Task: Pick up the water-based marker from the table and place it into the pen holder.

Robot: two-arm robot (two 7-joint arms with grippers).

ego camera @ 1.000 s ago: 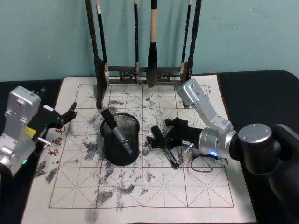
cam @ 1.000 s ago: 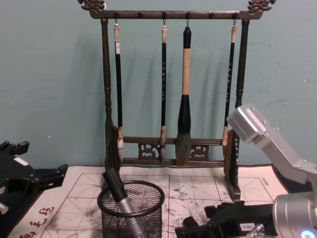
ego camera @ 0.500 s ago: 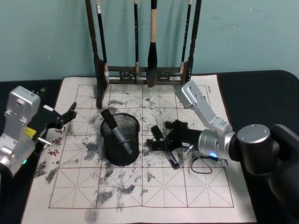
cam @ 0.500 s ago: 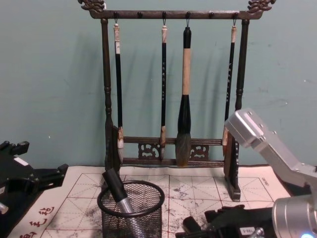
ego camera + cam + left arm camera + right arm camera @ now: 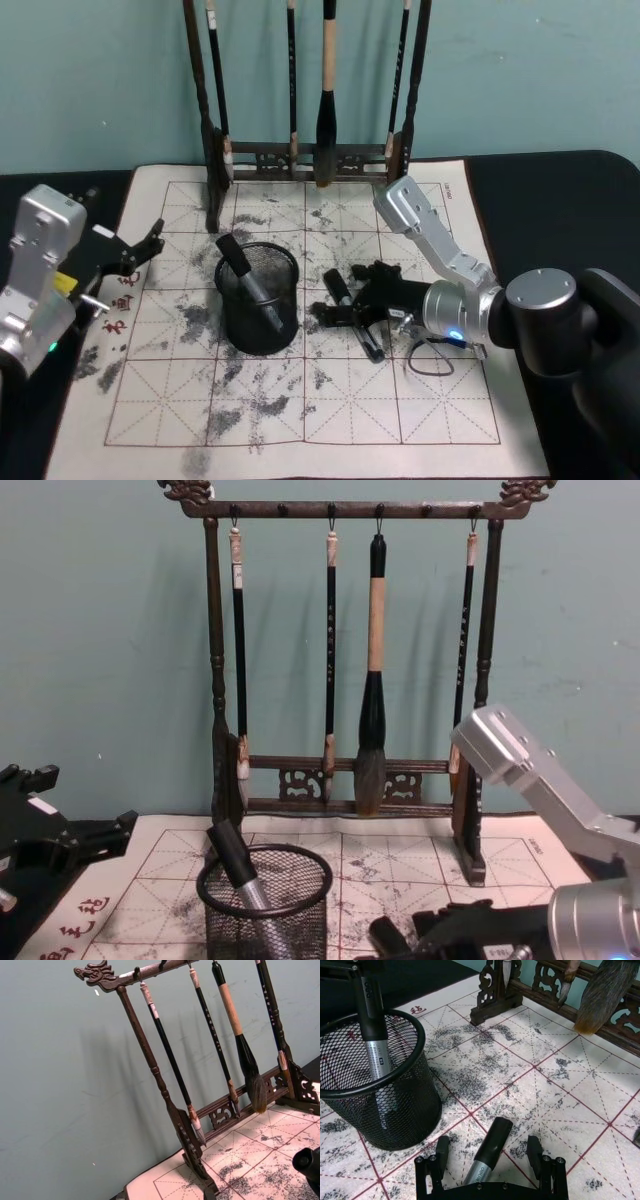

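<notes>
A water-based marker with a black cap and silver barrel lies on the ink-stained mat, right of the pen holder, a black wire-mesh cup. A second marker leans inside the cup. My right gripper is low over the lying marker and open. In the right wrist view its fingertips stand on either side of the marker, not touching it, with the pen holder just beyond. My left gripper stays open at the mat's left edge.
A tall dark wooden brush rack with several hanging brushes stands at the back of the mat. A thin black cable loop lies by my right wrist. Black cloth covers the table around the mat.
My right arm has sunk a little lower over the marker on the mat. The left arm, the pen holder and both markers have stayed put.
</notes>
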